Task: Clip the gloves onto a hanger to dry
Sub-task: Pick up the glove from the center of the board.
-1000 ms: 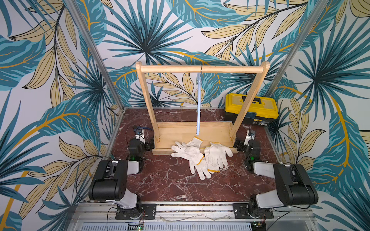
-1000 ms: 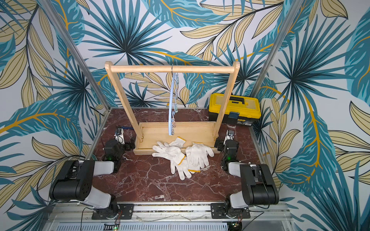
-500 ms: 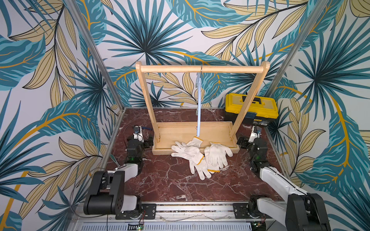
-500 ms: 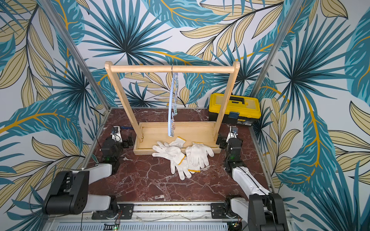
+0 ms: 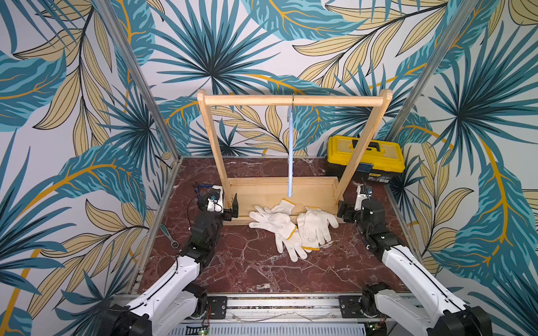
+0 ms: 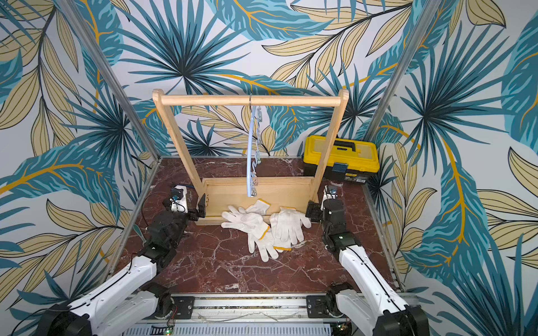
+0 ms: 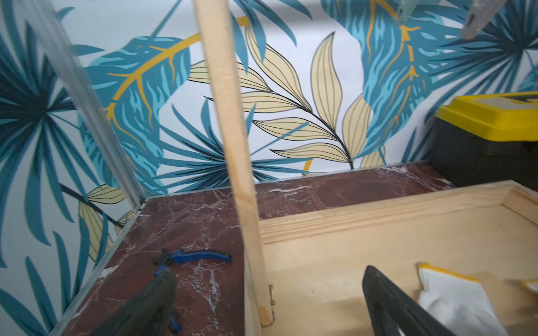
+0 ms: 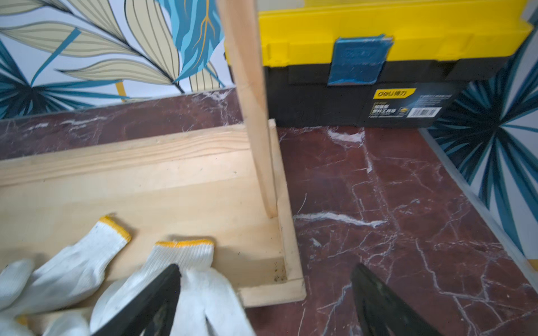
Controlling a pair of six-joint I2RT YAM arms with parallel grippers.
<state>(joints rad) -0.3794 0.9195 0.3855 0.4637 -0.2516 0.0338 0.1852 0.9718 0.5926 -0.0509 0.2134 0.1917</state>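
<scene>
Several white gloves (image 5: 291, 227) (image 6: 269, 225) with yellow cuffs lie piled across the front edge of the wooden rack's base. The pale-blue hanger (image 5: 290, 157) (image 6: 249, 151) hangs edge-on by its hook from the rack's rail, clips dangling. My left gripper (image 5: 233, 207) (image 6: 201, 207) (image 7: 267, 270) is open at the base's left front corner, with one glove (image 7: 454, 293) just beyond its finger. My right gripper (image 5: 343, 210) (image 6: 311, 212) (image 8: 265, 269) is open at the right front corner. One of its fingers (image 8: 151, 293) hovers over a glove (image 8: 201, 279). Neither gripper holds anything.
The wooden rack (image 5: 291, 101) (image 6: 250, 101) stands mid-table on a shallow tray base (image 7: 378, 215) (image 8: 145, 163). A yellow-and-black toolbox (image 5: 365, 157) (image 6: 340, 157) (image 8: 393, 43) sits at the back right. Blue-handled pliers (image 7: 201, 257) lie left of the base; a wrench (image 5: 168, 237) lies on the table near its left edge.
Both arms have unfolded from their low resting pose and raised the grippers, which were already by the rack base's front corners. The gloves and the hanger have not moved.
</scene>
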